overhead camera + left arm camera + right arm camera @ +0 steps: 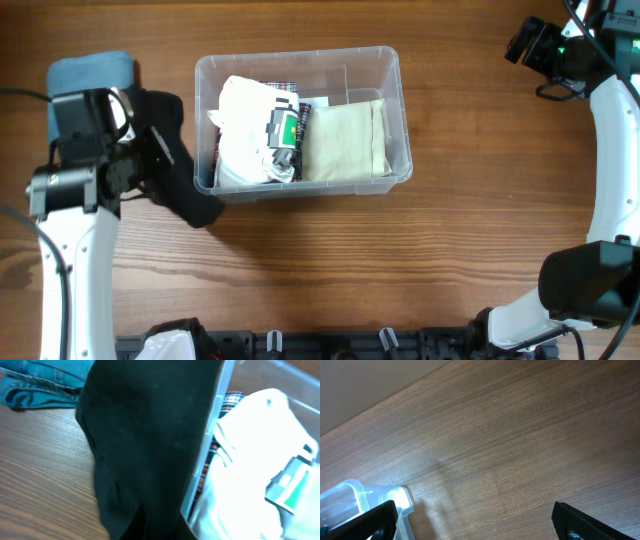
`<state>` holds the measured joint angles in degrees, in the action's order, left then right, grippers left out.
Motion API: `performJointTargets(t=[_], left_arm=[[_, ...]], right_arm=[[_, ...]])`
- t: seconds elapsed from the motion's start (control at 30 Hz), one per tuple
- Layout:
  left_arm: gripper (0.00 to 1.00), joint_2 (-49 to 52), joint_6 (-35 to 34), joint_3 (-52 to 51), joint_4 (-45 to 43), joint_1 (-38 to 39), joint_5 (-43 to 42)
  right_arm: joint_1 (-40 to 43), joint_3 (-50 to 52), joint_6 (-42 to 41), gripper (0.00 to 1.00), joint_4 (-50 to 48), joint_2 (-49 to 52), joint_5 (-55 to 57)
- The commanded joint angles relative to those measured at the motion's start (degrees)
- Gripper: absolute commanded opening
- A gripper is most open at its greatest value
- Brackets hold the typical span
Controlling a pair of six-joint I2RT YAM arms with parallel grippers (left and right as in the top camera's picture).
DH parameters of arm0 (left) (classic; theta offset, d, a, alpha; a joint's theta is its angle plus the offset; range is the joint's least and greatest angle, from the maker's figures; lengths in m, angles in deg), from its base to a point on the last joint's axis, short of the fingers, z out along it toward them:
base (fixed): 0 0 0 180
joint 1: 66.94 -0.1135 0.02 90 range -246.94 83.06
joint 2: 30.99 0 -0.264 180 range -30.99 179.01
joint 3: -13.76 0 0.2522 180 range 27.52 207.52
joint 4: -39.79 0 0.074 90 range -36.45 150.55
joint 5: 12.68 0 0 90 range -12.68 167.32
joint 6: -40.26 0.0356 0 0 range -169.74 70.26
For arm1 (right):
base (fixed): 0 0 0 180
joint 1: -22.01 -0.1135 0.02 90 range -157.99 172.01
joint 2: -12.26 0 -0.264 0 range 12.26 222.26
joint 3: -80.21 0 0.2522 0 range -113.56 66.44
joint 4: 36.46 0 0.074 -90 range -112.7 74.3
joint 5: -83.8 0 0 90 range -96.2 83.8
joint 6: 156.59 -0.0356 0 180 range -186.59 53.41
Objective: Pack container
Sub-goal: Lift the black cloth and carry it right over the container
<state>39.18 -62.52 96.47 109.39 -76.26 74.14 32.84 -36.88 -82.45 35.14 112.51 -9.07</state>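
Observation:
The clear plastic container stands at the table's middle. It holds a white garment, a plaid cloth, a grey-and-green packet and a folded beige cloth. My left gripper is just left of the container, shut on a black garment that hangs against the container's left wall. The black garment hides the left fingers in the left wrist view. My right gripper is open and empty, high at the far right; its fingertips frame bare table beside a container corner.
A blue denim garment lies on the table behind the left arm, also in the left wrist view. The white garment and the packet fill the container's left half. Wooden table all round.

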Motion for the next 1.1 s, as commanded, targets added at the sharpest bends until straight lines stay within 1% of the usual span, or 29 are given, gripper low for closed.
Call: performJointTargets(t=[0.0,0.13,0.3,0.37,0.47,0.63,0.7,0.8,0.97,1.07], left_arm=[[0.04,-5.4,2.1,5.8,4.6,0.2,-1.8],[0.04,-6.0,2.3,11.3,9.7,0.2,-1.8],[0.04,-5.6,1.4,14.4,8.9,0.2,-5.4],[0.04,-4.9,0.1,14.4,7.6,1.1,-6.5],[0.04,-3.2,0.1,14.4,4.7,4.5,-6.4],[0.04,-0.7,0.3,14.4,-5.6,12.4,-6.5],[0.04,-0.7,0.3,14.4,-10.7,14.5,-6.5],[0.04,-0.7,0.3,14.4,-15.5,15.8,-6.5],[0.04,0.4,2.1,14.4,-16.3,17.7,-7.1],[0.04,1.5,2.6,14.4,-15.8,21.1,-7.1]], right_arm=[[-0.1,-0.2,-0.7,1.0,-0.1,0.0,0.8],[-0.1,-0.2,-0.7,1.0,-0.1,0.0,0.8],[-0.1,-0.2,-0.7,1.0,-0.1,0.0,0.8],[-0.1,-0.2,-0.7,1.0,-0.1,0.0,0.8],[-0.1,-0.2,-0.7,1.0,-0.1,0.0,0.8],[-0.1,-0.2,-0.7,1.0,-0.1,0.0,0.8],[-0.1,-0.2,-0.7,1.0,-0.1,0.0,0.8],[-0.1,-0.2,-0.7,1.0,-0.1,0.0,0.8],[-0.1,-0.2,-0.7,1.0,-0.1,0.0,0.8],[-0.1,-0.2,-0.7,1.0,-0.1,0.0,0.8]])
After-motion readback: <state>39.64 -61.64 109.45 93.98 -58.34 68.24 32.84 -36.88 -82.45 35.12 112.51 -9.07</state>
